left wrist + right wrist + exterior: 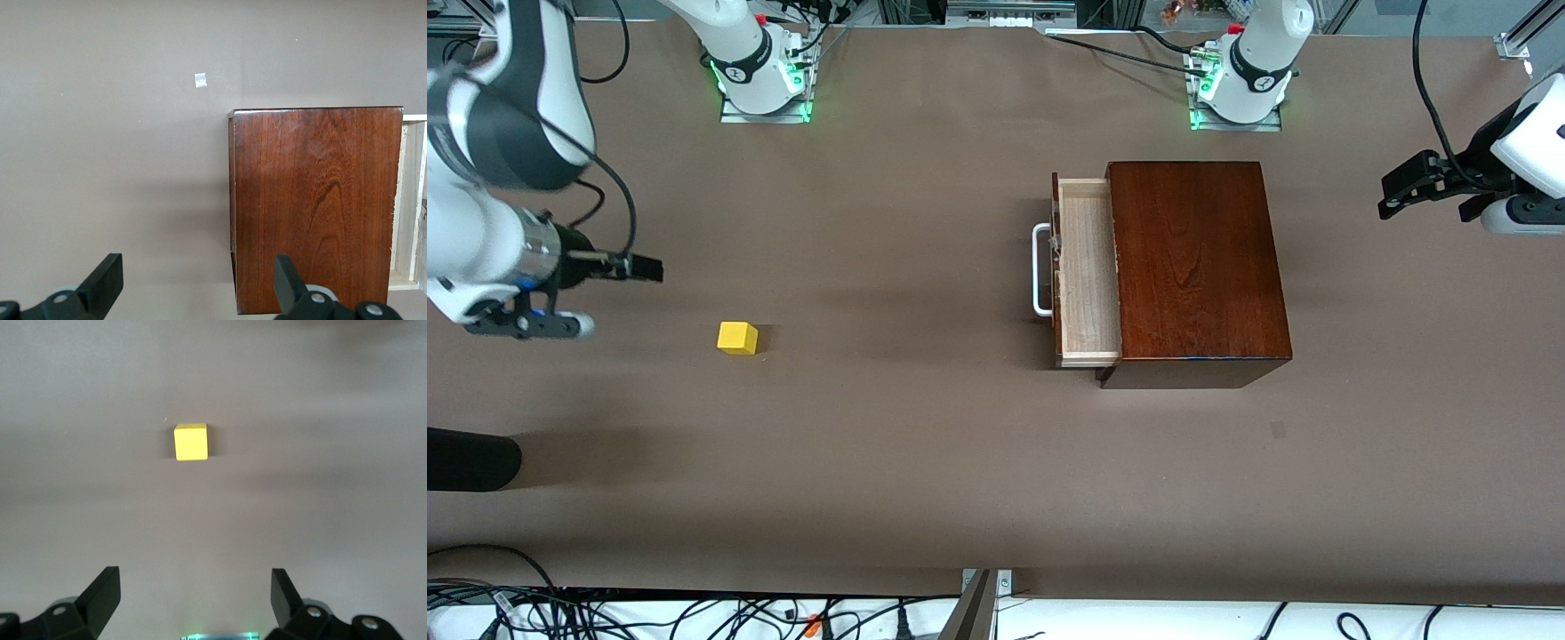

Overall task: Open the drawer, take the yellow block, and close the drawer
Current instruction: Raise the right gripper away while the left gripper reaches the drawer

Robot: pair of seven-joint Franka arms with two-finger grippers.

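Observation:
The drawer stands pulled partly out of the reddish-brown wooden box. Its white handle faces the right arm's end of the table, and the visible part of its pale tray is empty. The yellow block lies on the bare table toward the right arm's end, well apart from the drawer. My right gripper is open and empty, up over the table near the block. My left gripper is open and empty over the left arm's end of the table, apart from the box.
The two arm bases stand at the table's edge farthest from the front camera. A dark rounded object juts in at the right arm's end. A small pale mark lies on the table nearer the front camera than the box.

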